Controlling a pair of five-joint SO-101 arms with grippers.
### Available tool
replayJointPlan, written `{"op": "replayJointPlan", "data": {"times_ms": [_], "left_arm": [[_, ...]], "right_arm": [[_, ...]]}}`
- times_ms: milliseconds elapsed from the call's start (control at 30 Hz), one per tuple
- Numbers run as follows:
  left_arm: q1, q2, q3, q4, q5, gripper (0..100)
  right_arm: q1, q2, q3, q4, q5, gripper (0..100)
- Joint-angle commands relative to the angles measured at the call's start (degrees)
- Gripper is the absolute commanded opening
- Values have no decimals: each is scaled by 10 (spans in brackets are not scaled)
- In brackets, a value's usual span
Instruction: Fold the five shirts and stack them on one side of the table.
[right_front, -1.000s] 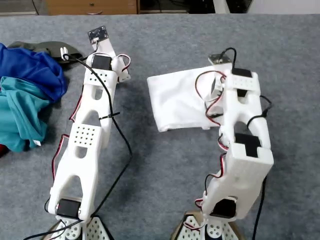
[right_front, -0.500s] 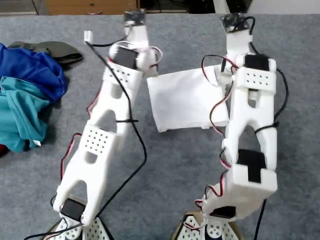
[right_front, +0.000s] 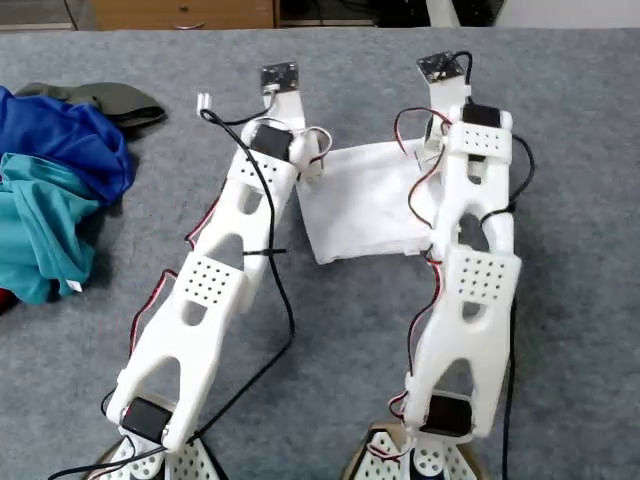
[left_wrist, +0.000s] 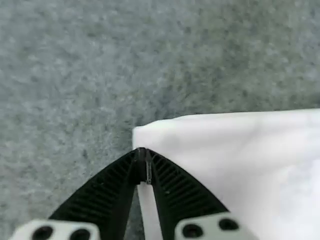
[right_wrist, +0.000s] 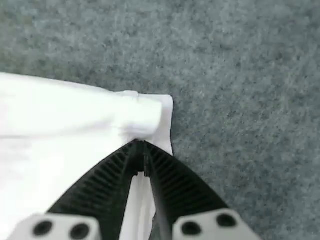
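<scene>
The white shirt (right_front: 362, 208) lies mid-table on the counter (right_front: 340, 320), with bare grey room beyond its far edge and to the right. A pile (right_front: 50, 190) of shirts crowds the left edge. Both arms stretch forward. The left end effector (left_wrist: 143, 162) is closed at the shirt's far-left corner, and the right end effector (right_wrist: 140, 156) is closed near the far-right.

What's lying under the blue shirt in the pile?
A dark olive shirt pokes out from beneath the blue shirt, with red cloth showing beside the teal one. Anything deeper is covered.
</scene>
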Motion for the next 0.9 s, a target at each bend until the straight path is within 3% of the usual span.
{"op": "replayJointPlan", "data": {"times_ms": [0, 233, 500, 733, 867], "left_arm": [[-17, -10, -18, 8, 11, 20], [-14, -18, -18, 10, 11, 19], [-17, -143, -17, 39, -56, 19], [-14, -213, -16, 121, -88, 19], [-13, -219, -18, 160, -88, 19]], "right_arm": [[-8, 73, -176, 79, 16, 3], [-6, 168, -415, 185, 17, 3], [-10, 65, -404, 238, 12, 3], [-28, -71, -389, 273, -8, 3], [-32, -186, -272, 275, -8, 3]]}}
